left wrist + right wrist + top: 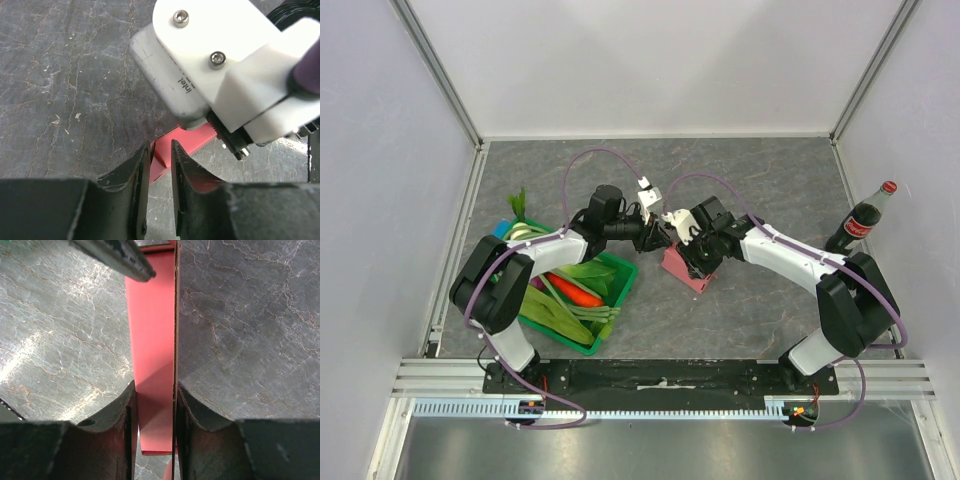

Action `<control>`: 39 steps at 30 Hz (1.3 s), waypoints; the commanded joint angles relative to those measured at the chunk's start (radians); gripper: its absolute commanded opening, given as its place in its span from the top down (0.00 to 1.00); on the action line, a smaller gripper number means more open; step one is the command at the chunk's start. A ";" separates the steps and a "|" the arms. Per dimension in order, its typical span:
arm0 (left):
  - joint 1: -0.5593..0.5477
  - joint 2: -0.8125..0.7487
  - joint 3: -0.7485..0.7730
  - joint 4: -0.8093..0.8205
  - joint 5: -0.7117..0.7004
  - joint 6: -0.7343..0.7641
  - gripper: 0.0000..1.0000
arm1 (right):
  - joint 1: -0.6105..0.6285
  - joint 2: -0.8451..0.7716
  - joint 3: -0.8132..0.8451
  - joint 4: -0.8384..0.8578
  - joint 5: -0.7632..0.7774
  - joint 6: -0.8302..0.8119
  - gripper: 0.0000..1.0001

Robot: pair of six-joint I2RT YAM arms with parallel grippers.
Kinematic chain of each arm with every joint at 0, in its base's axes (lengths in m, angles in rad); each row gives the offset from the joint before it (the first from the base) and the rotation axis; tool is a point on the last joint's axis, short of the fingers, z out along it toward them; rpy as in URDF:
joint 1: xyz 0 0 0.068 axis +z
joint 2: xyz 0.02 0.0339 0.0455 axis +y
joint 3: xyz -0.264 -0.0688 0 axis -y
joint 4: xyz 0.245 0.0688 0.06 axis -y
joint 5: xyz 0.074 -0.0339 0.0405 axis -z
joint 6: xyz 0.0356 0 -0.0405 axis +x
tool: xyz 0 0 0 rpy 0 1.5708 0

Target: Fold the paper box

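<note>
The pink paper box (688,268) stands on the grey table at the centre, between the two arms. My right gripper (694,258) is shut on it: in the right wrist view a pink panel (152,340) fills the gap between the fingers of the right gripper (154,387). My left gripper (655,238) reaches in from the left. In the left wrist view its jaws stand narrowly apart around a corner of the pink card (185,142). The card's edge lies against one fingertip (145,152) of the left gripper (160,145), and the other fingertip is apart from it.
A green crate (620,300) of vegetables stands under the left arm. A cola bottle (860,220) stands upright at the right wall. The right wrist's white camera housing (210,65) hangs close above the left gripper. A left finger (115,257) shows at the top of the right wrist view.
</note>
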 commanded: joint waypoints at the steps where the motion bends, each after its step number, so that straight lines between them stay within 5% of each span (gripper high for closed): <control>1: -0.008 0.017 0.037 -0.008 -0.025 0.065 0.74 | -0.002 0.000 0.034 0.008 -0.019 -0.010 0.85; 8: -0.022 0.006 0.046 -0.025 -0.079 0.056 0.85 | -0.002 -0.009 0.028 0.011 -0.019 -0.007 0.85; 16: -0.042 0.007 0.053 -0.047 -0.111 0.062 0.78 | -0.002 -0.012 0.028 0.016 -0.016 -0.004 0.86; 25: -0.054 0.023 0.067 -0.070 -0.096 0.061 0.89 | -0.002 -0.013 0.027 0.025 -0.010 0.004 0.87; 29: -0.060 0.026 0.083 -0.079 -0.109 -0.020 0.98 | -0.002 -0.018 0.024 0.032 -0.004 0.014 0.88; 39: -0.120 0.010 0.070 -0.111 -0.286 -0.240 0.98 | -0.002 -0.030 0.004 0.057 0.007 0.040 0.89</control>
